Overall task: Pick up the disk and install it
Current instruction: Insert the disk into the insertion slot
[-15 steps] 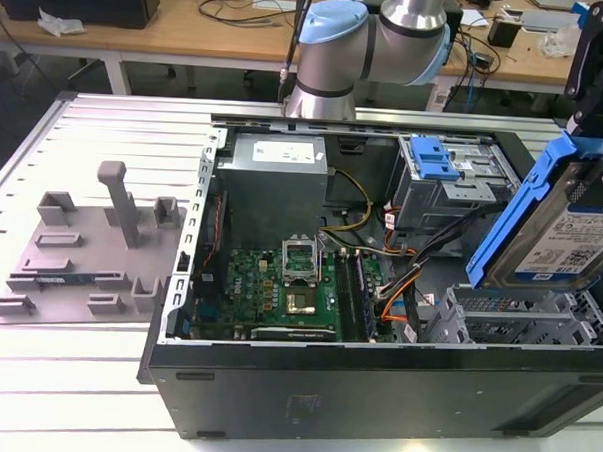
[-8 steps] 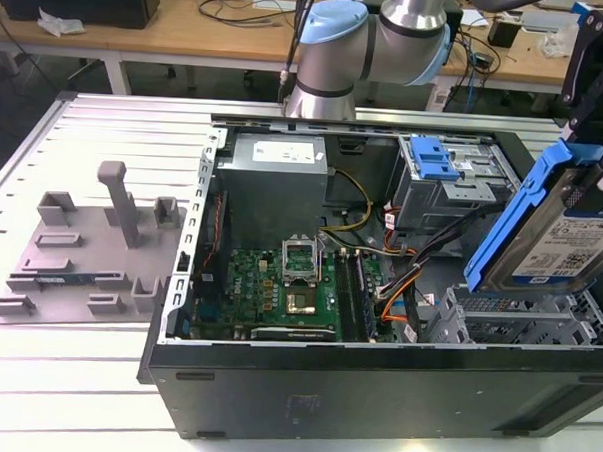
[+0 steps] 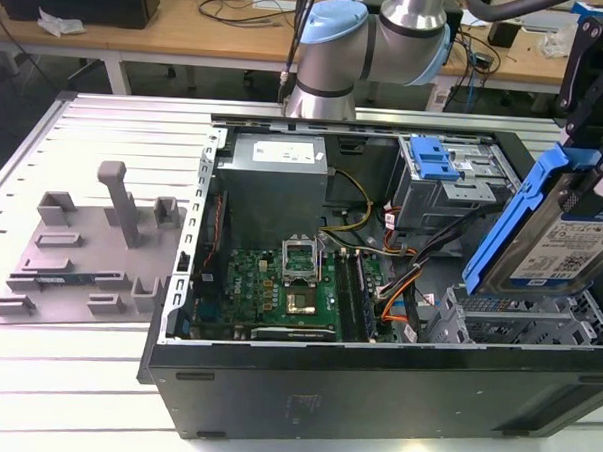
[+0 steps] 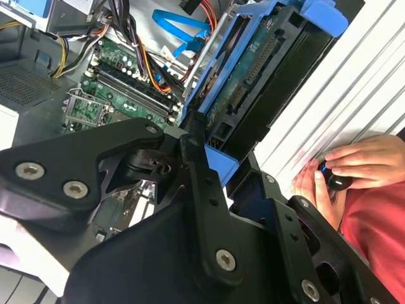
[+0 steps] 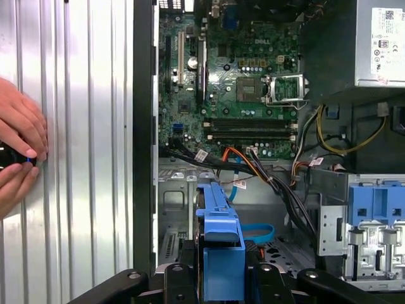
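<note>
The jaws of the gripper [image 5: 221,278] are clamped on the blue carrier edges of the disk [image 3: 566,248], with the hard drive filling the gap between them. In the exterior view the disk hangs tilted, just above the drive cage [image 3: 518,316] at the right end of the open computer case [image 3: 374,389], beside the motherboard [image 3: 279,285]. A grey fixture plate [image 3: 80,266] lies on the table at that view's left.
</note>
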Controlling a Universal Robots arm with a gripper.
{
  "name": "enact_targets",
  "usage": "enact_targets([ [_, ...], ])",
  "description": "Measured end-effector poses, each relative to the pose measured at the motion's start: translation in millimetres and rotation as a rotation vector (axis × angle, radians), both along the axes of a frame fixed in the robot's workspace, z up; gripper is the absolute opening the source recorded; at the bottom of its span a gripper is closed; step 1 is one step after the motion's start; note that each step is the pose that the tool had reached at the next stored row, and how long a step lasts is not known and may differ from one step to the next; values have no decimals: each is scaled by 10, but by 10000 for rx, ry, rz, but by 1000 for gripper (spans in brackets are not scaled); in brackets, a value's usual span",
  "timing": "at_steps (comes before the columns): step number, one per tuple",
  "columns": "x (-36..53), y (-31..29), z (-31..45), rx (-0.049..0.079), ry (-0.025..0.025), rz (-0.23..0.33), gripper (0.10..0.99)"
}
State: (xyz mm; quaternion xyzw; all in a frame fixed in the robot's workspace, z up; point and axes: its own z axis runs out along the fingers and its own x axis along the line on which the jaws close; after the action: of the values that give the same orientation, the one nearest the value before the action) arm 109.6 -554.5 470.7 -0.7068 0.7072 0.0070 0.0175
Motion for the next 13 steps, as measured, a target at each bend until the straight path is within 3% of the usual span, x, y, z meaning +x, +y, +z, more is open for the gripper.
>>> enact_targets([
  [13, 0, 0, -69, 0, 0, 66, 369],
])
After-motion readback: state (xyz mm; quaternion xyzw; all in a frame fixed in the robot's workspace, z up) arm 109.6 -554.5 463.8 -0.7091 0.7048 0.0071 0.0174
